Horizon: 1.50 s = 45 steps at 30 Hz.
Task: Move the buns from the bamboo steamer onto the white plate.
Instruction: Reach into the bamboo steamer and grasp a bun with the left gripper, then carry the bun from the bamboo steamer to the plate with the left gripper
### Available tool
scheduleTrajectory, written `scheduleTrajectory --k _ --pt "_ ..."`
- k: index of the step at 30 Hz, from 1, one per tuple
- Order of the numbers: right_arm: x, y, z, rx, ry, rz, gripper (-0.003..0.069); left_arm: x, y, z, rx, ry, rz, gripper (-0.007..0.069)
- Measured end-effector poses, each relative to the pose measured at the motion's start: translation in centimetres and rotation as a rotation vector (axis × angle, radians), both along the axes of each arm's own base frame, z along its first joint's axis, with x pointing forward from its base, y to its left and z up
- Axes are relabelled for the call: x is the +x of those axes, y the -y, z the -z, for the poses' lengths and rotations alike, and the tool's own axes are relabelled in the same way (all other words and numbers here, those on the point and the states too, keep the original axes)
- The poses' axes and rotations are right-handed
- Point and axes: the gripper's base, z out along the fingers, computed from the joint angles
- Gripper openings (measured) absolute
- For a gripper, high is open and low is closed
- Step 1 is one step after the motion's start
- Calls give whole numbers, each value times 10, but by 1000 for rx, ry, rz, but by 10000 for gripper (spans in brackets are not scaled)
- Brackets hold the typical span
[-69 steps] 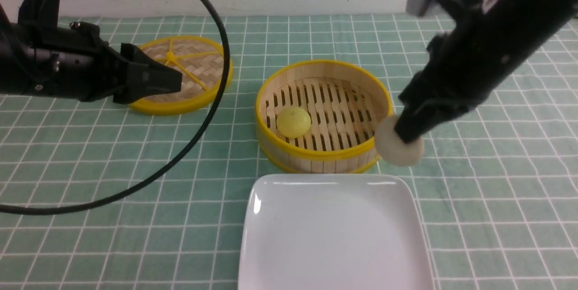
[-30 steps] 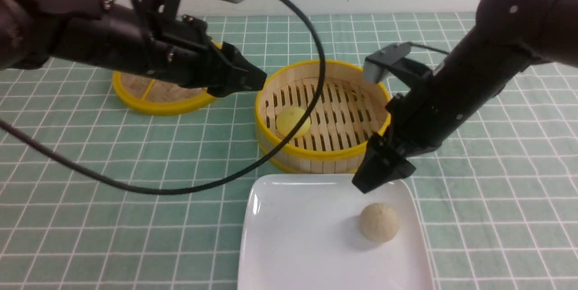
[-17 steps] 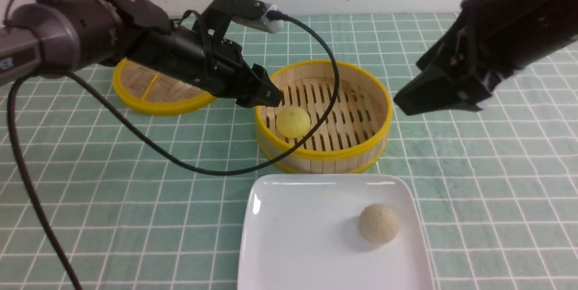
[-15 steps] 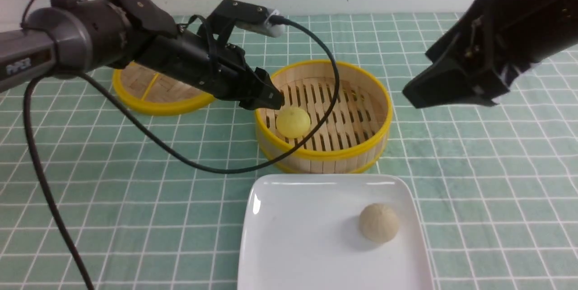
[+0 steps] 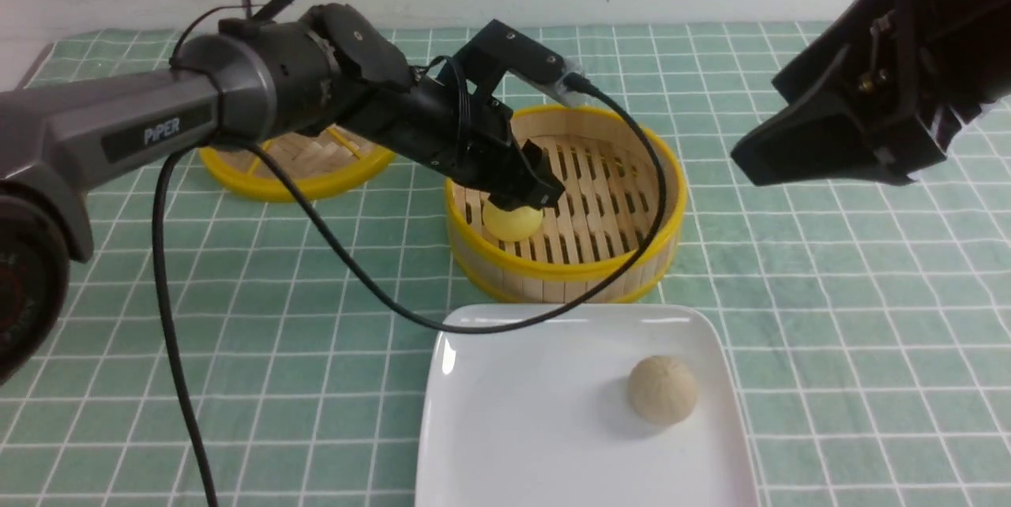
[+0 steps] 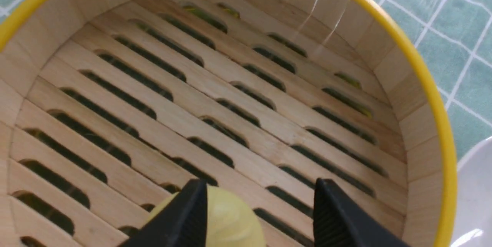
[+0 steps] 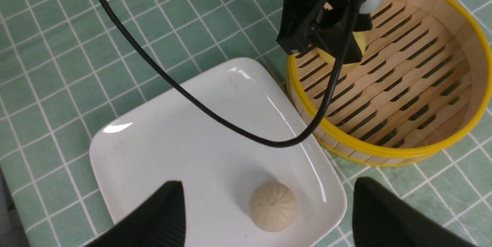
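Buns are split up. The pale yellow bun [image 5: 513, 224] sits inside the bamboo steamer [image 5: 584, 270], on the slatted floor, close to the wall on my left side. The beige bun [image 5: 663, 390] lies on the white plate [image 5: 521, 420], toward the plate's right side, and nothing touches it. The plate rests on the surface [image 5: 237, 294], which has a green checked cloth on it, just in front of the steamer and nearer to me.

My left end effector [image 5: 528, 197] reaches down into the steamer, right over the yellow bun. Its two black fingers [image 6: 180, 220] are spread apart. In the left wrist view, one finger is up against the bun and hides part of it. The other finger stands off, with bare slats showing between it and the bun. So I am not squeezing the bun; this end effector is released.

My right end effector [image 7: 267, 182] hangs high on my right side. Its fingers are far apart with nothing between them, so it is released and empty.

A black cable [image 5: 332, 254] from my left arm loops across the front of the steamer. The woven lid [image 5: 316, 175] with its yellow rim lies flat behind my left arm, to the left of the steamer.
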Motion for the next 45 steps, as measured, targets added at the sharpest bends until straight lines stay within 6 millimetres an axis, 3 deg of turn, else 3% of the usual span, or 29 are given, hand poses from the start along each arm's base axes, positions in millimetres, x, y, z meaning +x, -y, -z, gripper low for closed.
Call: scheduleTrajectory --k 9,19,22,24,25,26,29,32,36,37,38,40,45 --pt "-1 0 1 -10 -13 -7 558 6 -2 7 43 46 -17 394" --pt "-1 0 1 -6 -20 1 558 13 -1 35 66 6 -31 379" --pt "-2 1 1 -6 -24 1 558 15 -1 35 48 -5 -70 269" --pt "-2 1 1 -7 -26 1 554 15 -1 33 41 -7 -84 126" --pt "-2 1 1 -7 -26 1 554 15 -1 33 40 -7 -85 115" --pt "-2 1 1 -7 -27 0 547 14 -2 29 39 0 -85 52" --pt "-2 1 1 -7 -27 0 528 11 -3 16 34 18 -75 24" --pt "-2 1 1 -6 -27 0 510 4 -5 -9 23 56 -58 22" --pt "-3 1 1 -3 -28 0 490 -13 -10 -61 -22 137 -45 22" --pt "-3 1 1 -3 -28 0 489 -14 -11 -63 -24 141 -43 22" --pt "-3 0 1 -2 -29 1 487 -24 -13 -82 -47 148 -36 22" --pt "-3 0 1 -2 -29 1 486 -35 -16 -99 -72 136 -32 22" --pt "-4 2 -1 -2 -17 4 486 -64 -22 -118 -62 -17 2 22"
